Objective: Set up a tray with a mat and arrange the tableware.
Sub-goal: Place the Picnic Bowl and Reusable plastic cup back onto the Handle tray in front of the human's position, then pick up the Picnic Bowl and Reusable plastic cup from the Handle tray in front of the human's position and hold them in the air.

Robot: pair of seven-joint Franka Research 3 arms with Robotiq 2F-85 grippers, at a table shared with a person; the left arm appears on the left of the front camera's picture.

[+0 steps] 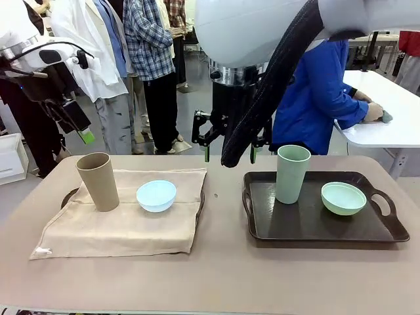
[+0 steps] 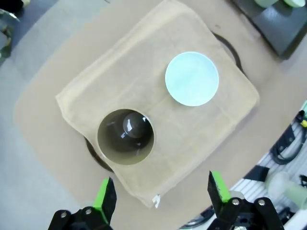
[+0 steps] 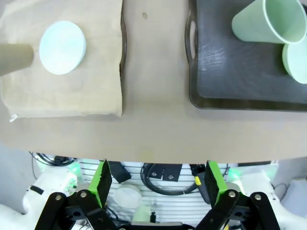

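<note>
I'm seeing the tan cup (image 2: 125, 136) standing upright on the mat (image 2: 144, 62), right below my left pincer (image 2: 163, 191), which is hovering above it with fingers spread wide, gripping nothing. The blue bowl (image 2: 192, 78) is sitting beside the cup on the same mat. My right pincer (image 3: 159, 181) is hanging spread and empty, pointing down over the counter (image 3: 153, 134) between the mat and the dark tray (image 3: 230, 81), which is carrying the green cup (image 3: 259, 21) and green bowl (image 3: 296, 60).
</note>
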